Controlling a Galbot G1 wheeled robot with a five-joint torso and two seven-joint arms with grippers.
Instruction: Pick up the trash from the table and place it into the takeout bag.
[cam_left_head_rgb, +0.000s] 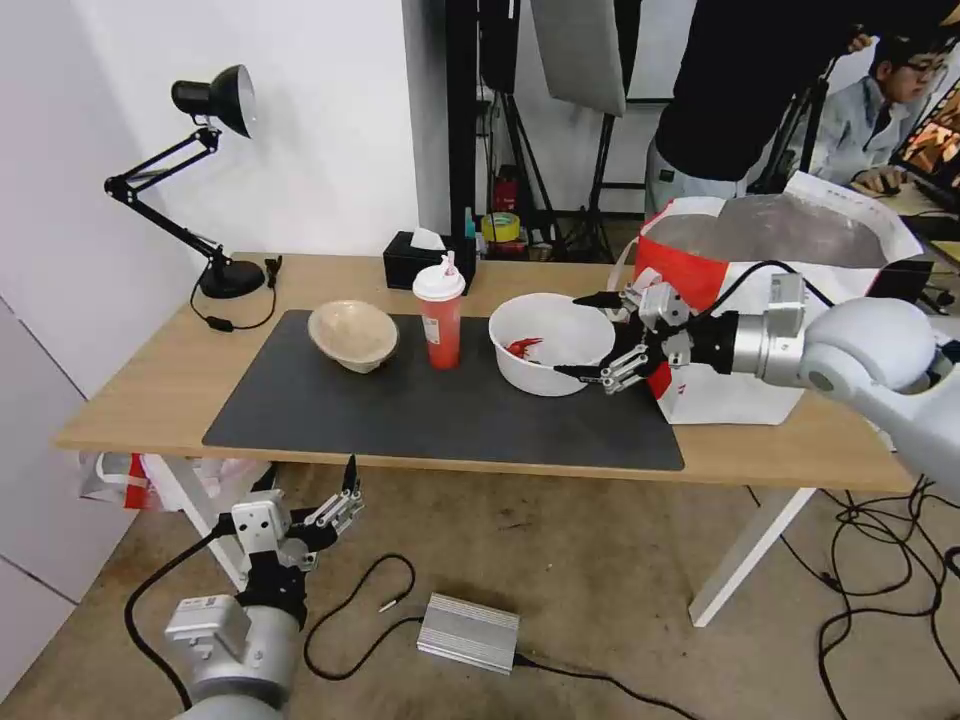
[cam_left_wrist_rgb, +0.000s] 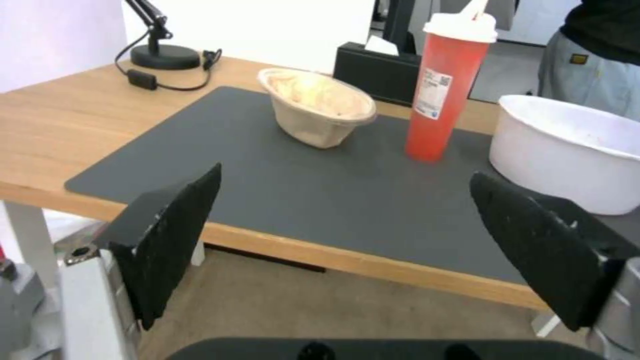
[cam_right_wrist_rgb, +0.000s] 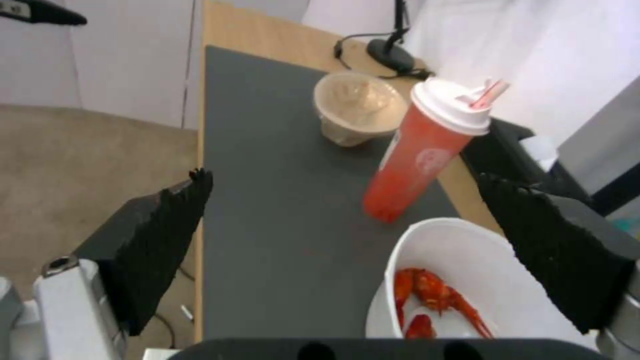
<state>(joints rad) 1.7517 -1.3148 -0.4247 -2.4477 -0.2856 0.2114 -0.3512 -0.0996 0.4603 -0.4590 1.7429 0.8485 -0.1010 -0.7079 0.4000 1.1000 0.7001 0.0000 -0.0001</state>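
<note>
On the counter (cam_left_head_rgb: 150, 395) mat, white bowl (cam_left_head_rgb: 550, 342) sits upright, opening up, beside takeout bag (cam_left_head_rgb: 770, 300). Right gripper (cam_left_head_rgb: 590, 336) above its rim, fingers wide. Left gripper (cam_left_head_rgb: 312, 492) in front of counter, fingers wide.

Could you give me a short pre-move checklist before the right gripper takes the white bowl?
1. Right gripper open, fingers spread above the white bowl: ok.
2. Bowl upright on the grey mat, red scraps inside: ok.
3. Red cup stands apart from the bowl: ok.
4. Takeout bag mouth open: ok.
5. Left gripper open, in front of the table edge: ok.
6. Bowl weight: cannot tell.
</note>
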